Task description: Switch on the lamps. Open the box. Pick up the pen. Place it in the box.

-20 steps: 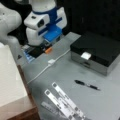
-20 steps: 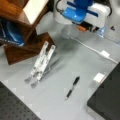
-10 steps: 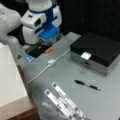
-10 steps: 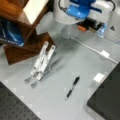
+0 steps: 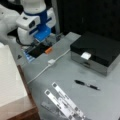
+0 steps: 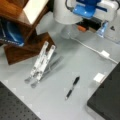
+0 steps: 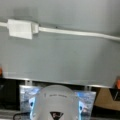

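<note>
- The arm [image 5: 33,15] has rounded, glossy white shells, bulky at the joints.
- A bright blue band rings it, and a blue block [image 5: 42,33] sits at its lower end; in a front view the same blue part [image 6: 87,8] lies between white housings.
- A dark round spot marks one white housing [image 5: 32,24].
- A black cable loops beside the base [image 5: 20,41].
</note>
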